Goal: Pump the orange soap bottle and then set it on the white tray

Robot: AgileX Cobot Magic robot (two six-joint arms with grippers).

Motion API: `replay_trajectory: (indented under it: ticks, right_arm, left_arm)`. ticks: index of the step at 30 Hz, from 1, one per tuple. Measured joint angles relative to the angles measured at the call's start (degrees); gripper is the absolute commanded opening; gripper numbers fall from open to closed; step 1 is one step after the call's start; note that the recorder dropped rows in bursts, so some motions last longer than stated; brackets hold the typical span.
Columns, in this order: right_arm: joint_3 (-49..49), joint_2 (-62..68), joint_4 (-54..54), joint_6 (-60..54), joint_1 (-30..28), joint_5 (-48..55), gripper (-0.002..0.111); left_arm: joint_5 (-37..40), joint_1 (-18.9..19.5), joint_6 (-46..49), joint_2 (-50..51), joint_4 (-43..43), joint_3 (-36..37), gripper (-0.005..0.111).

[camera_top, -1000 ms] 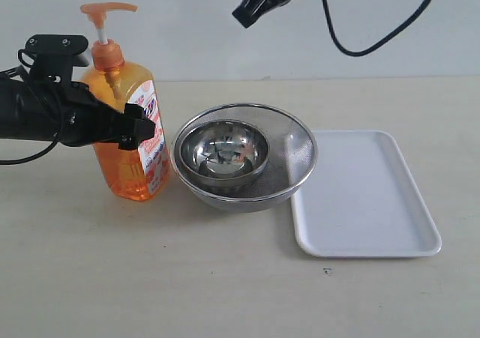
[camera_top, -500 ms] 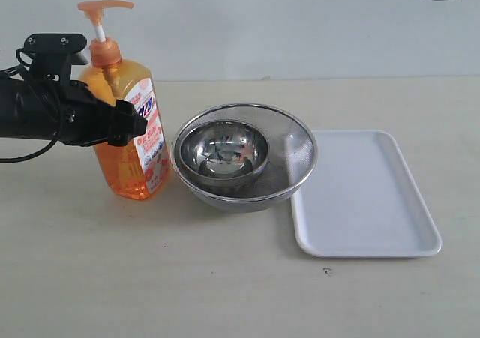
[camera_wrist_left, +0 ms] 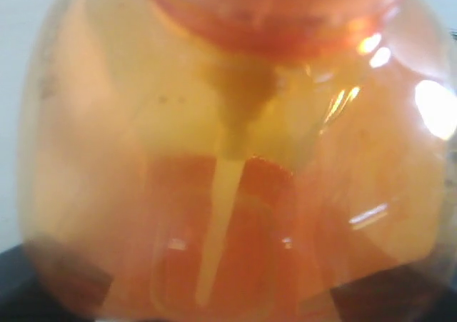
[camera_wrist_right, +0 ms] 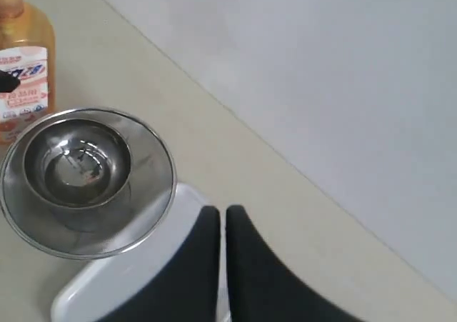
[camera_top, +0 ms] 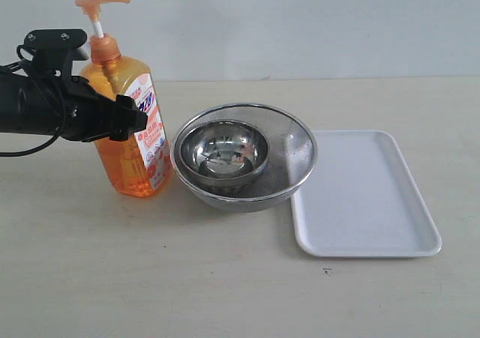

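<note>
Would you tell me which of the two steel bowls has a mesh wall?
The larger outer bowl; the smaller bowl nested inside it is solid steel.

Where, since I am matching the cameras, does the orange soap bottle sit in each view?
Exterior: orange soap bottle at left, beside the steel bowls.
Left wrist: the bottle fills the picture.
Right wrist: bottle in upper left corner.
Landmark: the bowls, absent from left wrist.
</note>
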Motion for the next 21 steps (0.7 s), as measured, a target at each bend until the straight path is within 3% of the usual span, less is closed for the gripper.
replay_trajectory:
  ticks: [11, 21]
  right_arm:
    - [34.4, -18.4, -2.3, 15.4, 0.0, -27.5, 0.0]
    - [48.2, -18.4, -2.3, 18.7, 0.0, -37.6, 0.0]
  left_arm:
    - [-3.4, 0.0, 0.7, -4.7, 3.2, 3.3, 0.005]
    - [-5.5, -0.2, 4.6, -6.0, 3.3, 4.3, 0.005]
